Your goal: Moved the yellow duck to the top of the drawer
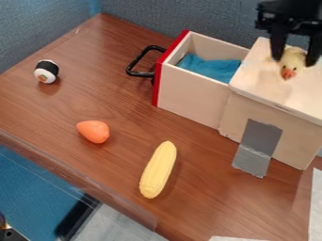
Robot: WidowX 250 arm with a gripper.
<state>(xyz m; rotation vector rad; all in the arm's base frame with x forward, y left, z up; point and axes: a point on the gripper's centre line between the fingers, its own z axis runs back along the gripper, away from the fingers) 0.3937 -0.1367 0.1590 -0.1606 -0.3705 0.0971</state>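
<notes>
The gripper [293,60] is at the upper right of the camera view, above the top panel of the wooden drawer unit [261,80]; its two black fingers [277,46] point downward and stand well apart, one on each side of the yellow duck [292,65]; whether either finger touches the duck cannot be told. The duck is at the top panel, between the fingertips, with its orange beak directed toward the camera side. The drawer [189,102] is pulled out of the unit toward the left of the view; a blue cloth [211,68] lies inside it; a red front panel [156,87] closes its outer end and carries a black handle [133,65]. Grey tape [259,141] runs from the side of the unit down onto the wooden table [207,197]. On the table, a yellow corn cob [158,169] lies below the drawer in the view; an orange rounded item [94,132] is located left of the cob; a sushi-roll toy [46,71] is positioned farther up, near the left edge.
</notes>
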